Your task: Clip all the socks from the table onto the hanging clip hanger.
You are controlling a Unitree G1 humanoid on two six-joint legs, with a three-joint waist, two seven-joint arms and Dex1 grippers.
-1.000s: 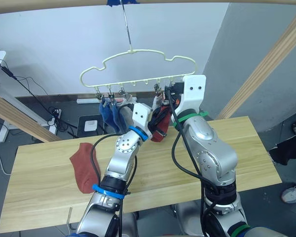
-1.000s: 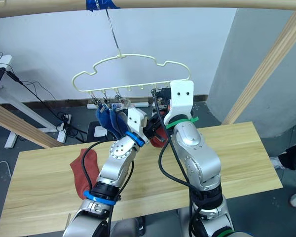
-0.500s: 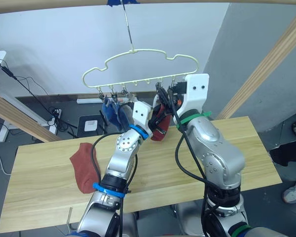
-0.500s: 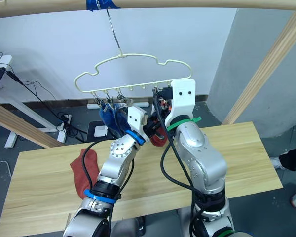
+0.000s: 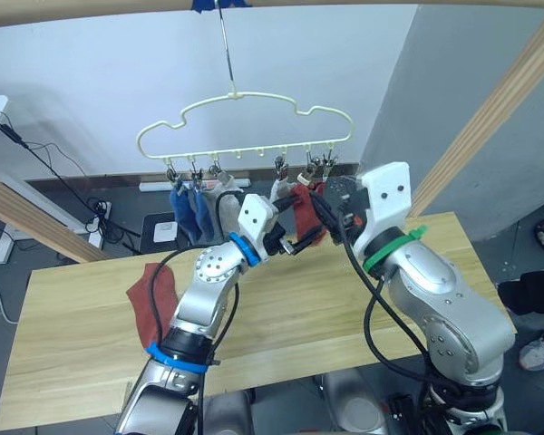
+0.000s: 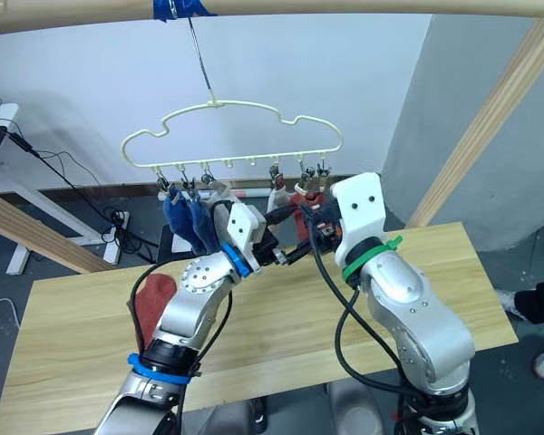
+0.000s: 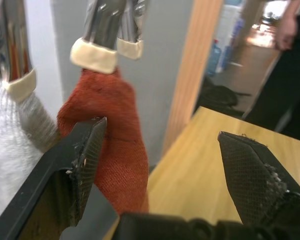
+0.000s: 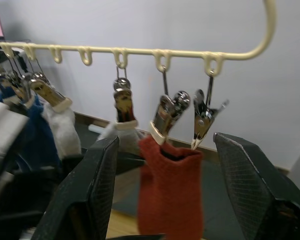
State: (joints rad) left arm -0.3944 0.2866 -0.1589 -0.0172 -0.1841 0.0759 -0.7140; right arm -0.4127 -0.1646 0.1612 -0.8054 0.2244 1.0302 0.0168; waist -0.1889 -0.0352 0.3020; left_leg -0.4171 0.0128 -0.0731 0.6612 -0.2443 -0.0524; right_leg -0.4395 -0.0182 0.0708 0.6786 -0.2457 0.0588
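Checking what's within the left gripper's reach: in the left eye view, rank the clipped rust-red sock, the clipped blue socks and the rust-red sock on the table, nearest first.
1. Clipped rust-red sock: right beside the left gripper, toward the hanger's right end.
2. Clipped blue socks: at the hanger's left end.
3. Rust-red sock on the table: on the left, lowest.

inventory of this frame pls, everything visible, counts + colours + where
clip hanger: 1, pale yellow, hooked on wooden rail
blue socks: 2, clipped at hanger's left end
grey socks: 2, clipped mid-row
clipped red sock: 1, rust-red, next to the empty end clip
loose red sock: 1, on table, left side
cables: black, floor behind
person: at far right edge
left tool: open, beside clipped red sock
right tool: open, facing clips
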